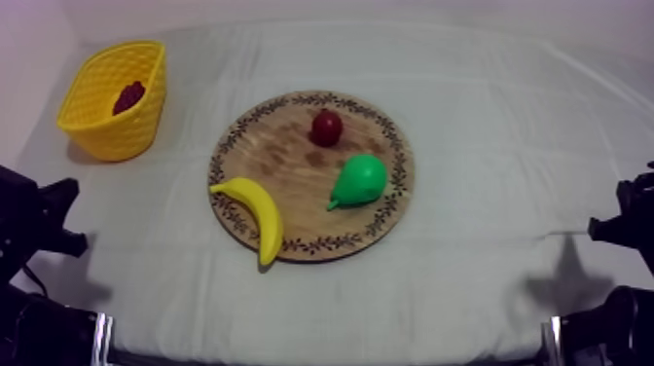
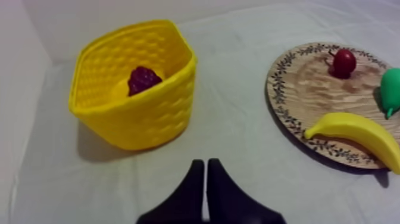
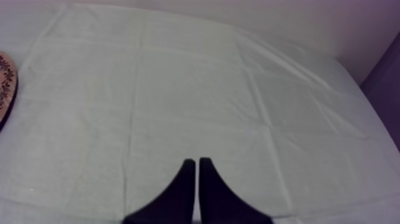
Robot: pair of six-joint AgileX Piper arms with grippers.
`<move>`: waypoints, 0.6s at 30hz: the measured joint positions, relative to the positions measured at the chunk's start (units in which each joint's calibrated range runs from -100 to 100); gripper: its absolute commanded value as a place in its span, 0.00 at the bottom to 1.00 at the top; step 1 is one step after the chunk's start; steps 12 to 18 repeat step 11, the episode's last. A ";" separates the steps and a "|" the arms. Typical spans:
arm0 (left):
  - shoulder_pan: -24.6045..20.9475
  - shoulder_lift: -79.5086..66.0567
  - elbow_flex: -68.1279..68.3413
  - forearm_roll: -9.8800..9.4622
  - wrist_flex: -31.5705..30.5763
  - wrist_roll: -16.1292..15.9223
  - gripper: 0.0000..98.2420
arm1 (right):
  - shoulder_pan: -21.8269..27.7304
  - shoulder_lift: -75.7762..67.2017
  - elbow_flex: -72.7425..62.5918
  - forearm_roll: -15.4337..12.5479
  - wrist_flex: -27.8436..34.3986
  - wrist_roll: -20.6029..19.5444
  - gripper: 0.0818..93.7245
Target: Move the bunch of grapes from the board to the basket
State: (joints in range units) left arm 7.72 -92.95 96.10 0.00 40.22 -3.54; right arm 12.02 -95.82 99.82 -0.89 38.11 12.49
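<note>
The dark purple bunch of grapes (image 1: 128, 96) (image 2: 143, 79) lies inside the yellow basket (image 1: 97, 122) (image 2: 128, 122) at the table's far left. The round wooden board (image 1: 282, 156) (image 2: 303, 89) sits mid-table and carries a small red fruit (image 1: 326, 128) (image 2: 344, 62), a green pear (image 1: 360, 181) (image 2: 391, 90) and a banana (image 1: 255, 216) (image 2: 357, 134). My left gripper (image 2: 205, 162) is shut on nothing, well above the cloth a little in front of the basket. My right gripper (image 3: 197, 161) is shut on nothing above bare cloth, with the board's rim (image 3: 5, 83) far off to its side.
My left arm (image 1: 34, 229) rests at the left edge and my right arm (image 1: 628, 219) at the right edge. Bare cloth lies all around the board and between it and the basket.
</note>
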 measured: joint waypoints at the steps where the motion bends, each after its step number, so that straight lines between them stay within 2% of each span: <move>1: -0.14 -0.74 0.38 -0.61 -0.41 -0.09 0.00 | 0.00 0.00 0.00 0.00 0.00 0.00 0.00; 6: -1.11 -4.17 1.12 -1.59 -1.71 2.39 0.00 | 0.00 0.00 0.00 0.00 0.00 0.00 0.00; 11: -2.19 -6.65 1.99 -1.76 -2.68 8.98 0.00 | 0.00 0.00 0.00 0.00 0.00 0.00 0.00; 18: -2.19 -6.65 1.99 -1.76 -2.68 8.98 0.00 | 0.00 0.00 0.00 0.00 0.00 0.00 0.00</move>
